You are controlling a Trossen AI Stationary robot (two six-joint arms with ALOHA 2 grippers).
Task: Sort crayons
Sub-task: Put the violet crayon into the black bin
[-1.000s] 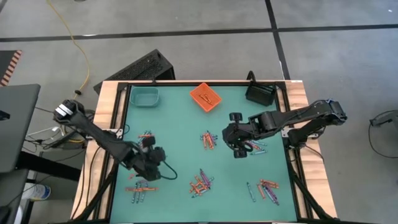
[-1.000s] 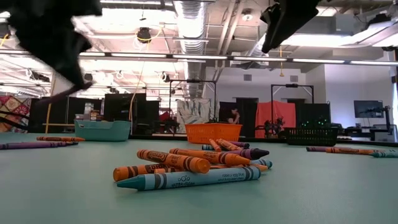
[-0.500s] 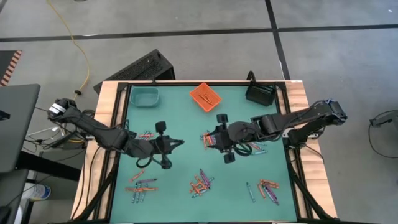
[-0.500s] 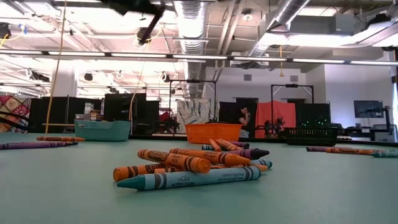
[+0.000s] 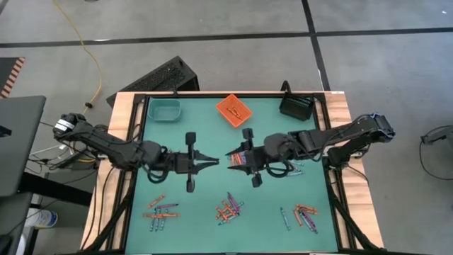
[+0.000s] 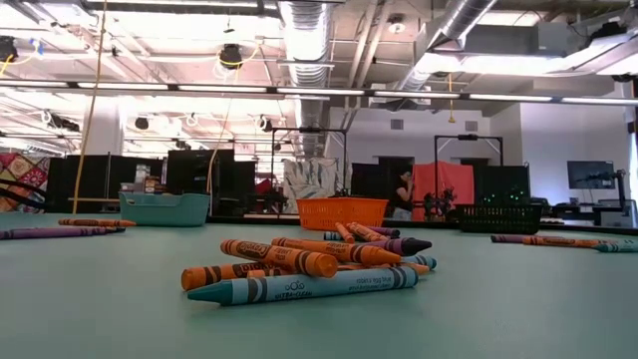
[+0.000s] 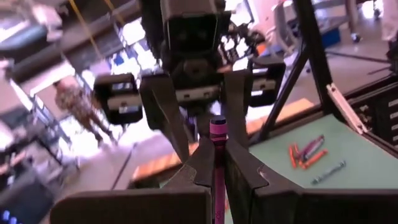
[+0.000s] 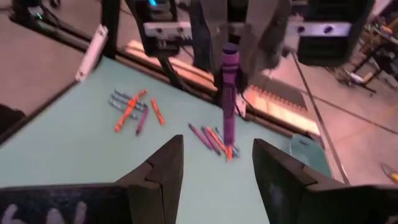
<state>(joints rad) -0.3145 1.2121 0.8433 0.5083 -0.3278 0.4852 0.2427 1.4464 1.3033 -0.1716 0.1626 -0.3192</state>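
High view: my left gripper (image 5: pixel 214 162) clenches a purple crayon (image 7: pixel 217 163) above the mat's middle, arm stretched flat toward 3 o'clock. My right gripper (image 5: pixel 229 155), fingers half open, faces it tip to tip, reaching toward 9. Crayon piles (image 5: pixel 228 208) lie toward 6.

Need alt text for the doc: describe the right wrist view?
A purple crayon hangs upright in the left pincer, facing the open right pincer across the gap. Below, loose crayons lie scattered on the green table.
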